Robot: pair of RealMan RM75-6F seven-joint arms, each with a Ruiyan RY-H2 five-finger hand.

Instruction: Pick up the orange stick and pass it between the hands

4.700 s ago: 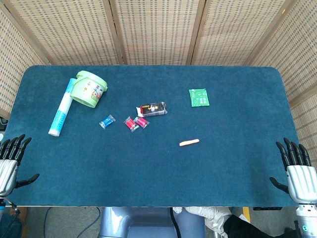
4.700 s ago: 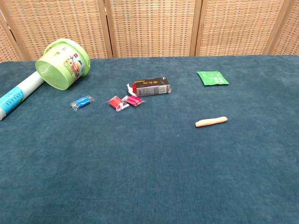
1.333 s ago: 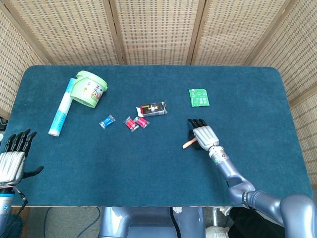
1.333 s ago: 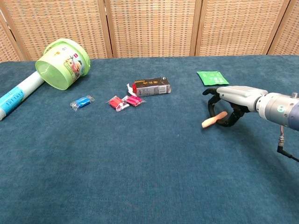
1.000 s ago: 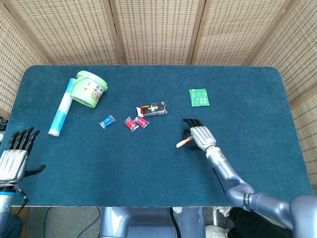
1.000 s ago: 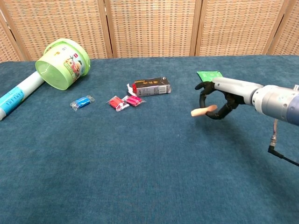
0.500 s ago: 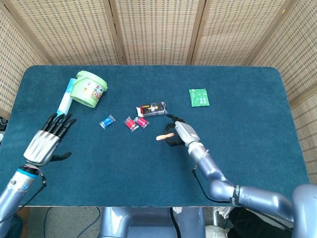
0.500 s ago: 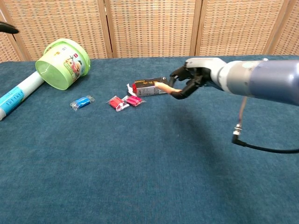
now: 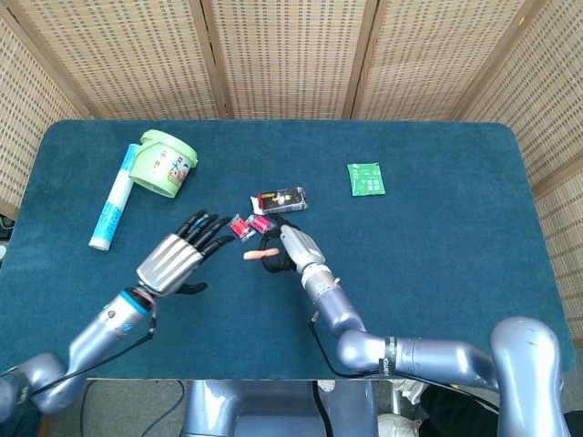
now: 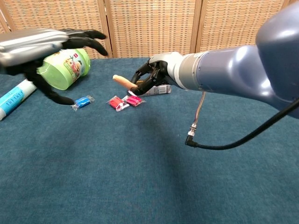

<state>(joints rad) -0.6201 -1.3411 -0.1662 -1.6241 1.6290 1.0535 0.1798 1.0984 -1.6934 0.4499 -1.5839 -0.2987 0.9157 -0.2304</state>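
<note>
1. Head view, step: the right hand pinches the orange stick by one end, off the table, free end pointing toward the left hand. Left hand is open, fingers spread, holding nothing, a short gap from the stick tip. Looks like mid-handover: pickup done, transfer not yet made.

2. Head view, next move (my read): left hand needs to close the gap w/ the stick, wrap fingers round the free end, and only then should the right let go. Most of the stick's length shows past the right hand's fingers, so plenty to grab.

3. Head view, room: the hands meet approx mid-table, well apart from every table edge. Red candies and the dark box lie just behind the meeting spot; blue candy sits by the left fingertips. Green bucket and white tube are well apart at far left, green packet well apart at right. Near side of the table in front of the hands is open.

4. Chest view, step: same picture. Right hand grips the stick, which is airborne and tilted. Left hand is high at left, blurred, fingers splayed, nothing in it.

5. Chest view, room: candies and box sit below the stick, so a drop would land among them.
</note>
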